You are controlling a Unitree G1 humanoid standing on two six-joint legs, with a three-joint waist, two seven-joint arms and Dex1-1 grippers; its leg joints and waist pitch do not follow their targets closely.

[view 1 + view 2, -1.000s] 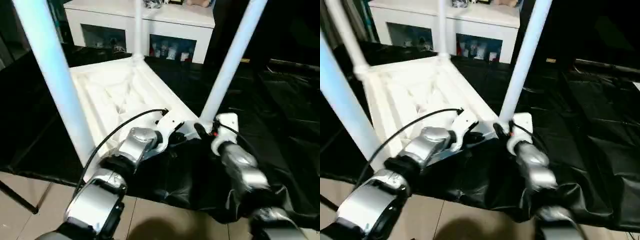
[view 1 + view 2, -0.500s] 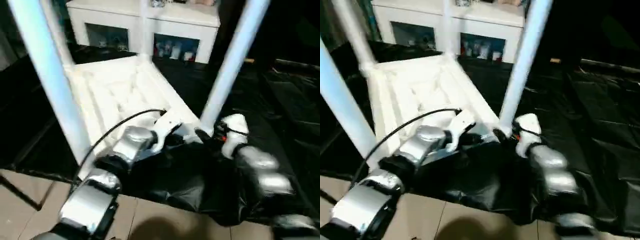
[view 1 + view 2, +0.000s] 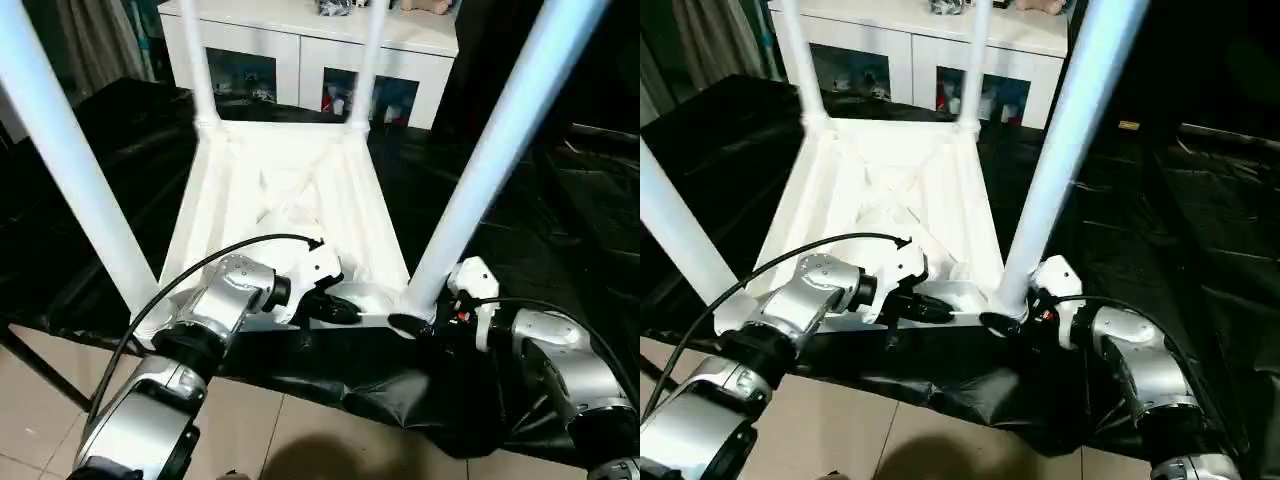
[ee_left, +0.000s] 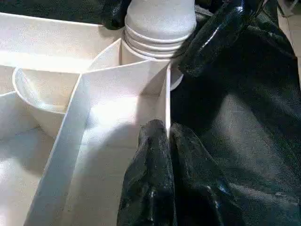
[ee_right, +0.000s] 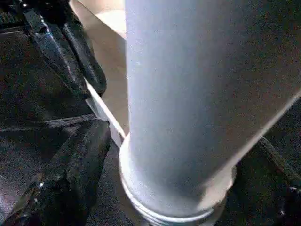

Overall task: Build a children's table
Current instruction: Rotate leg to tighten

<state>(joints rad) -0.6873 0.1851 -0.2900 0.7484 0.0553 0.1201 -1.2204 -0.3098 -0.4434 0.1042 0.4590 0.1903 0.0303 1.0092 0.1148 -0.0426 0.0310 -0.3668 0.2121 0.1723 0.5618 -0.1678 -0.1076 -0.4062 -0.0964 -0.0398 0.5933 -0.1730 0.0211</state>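
The white children's table (image 3: 290, 190) lies upside down on the black-covered work table, ribbed underside up and four legs standing. My left gripper (image 3: 345, 312) is shut on the thin near rim wall (image 4: 165, 94), one finger on each side. My right gripper (image 3: 410, 325) is open around the base of the near right leg (image 3: 490, 170), where it enters the corner socket (image 4: 160, 28). One right finger (image 5: 70, 174) lies beside the leg's collar. The near left leg (image 3: 70, 160) rises at the left.
A white cabinet with glass doors (image 3: 300, 60) stands behind the work table. The black cover (image 3: 560, 200) hangs crumpled over the near edge, with tiled floor (image 3: 300, 440) below. A black cable (image 3: 220, 265) loops over my left forearm.
My grippers have turned the table, so it now looks square-on. My right gripper's fingers have spread wider around the leg base and that forearm swung out to the right. The left grip is unchanged.
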